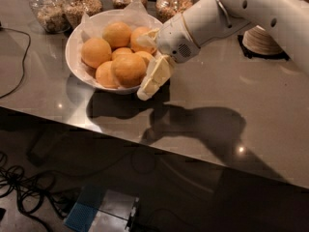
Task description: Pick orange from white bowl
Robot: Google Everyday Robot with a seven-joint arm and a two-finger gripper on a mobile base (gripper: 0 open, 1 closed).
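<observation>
The white bowl (71, 57) stands on the grey counter at the upper left, lined with crinkled paper and holding several oranges (96, 52). My gripper (146, 64) is at the bowl's right rim, reaching in from the right. Its fingers are spread. The lower cream finger (153, 76) hangs over the front right rim next to the nearest big orange (128, 69). The upper finger (148, 35) lies over the back oranges. A small orange (144, 57) sits between the two fingers, and nothing is gripped.
Several glass jars (47, 6) of grains stand behind the bowl. A stack of small white dishes (263, 40) is at the back right. A black cable (19, 66) runs over the counter's left end. The counter's front edge (145, 144) drops to a floor with cables.
</observation>
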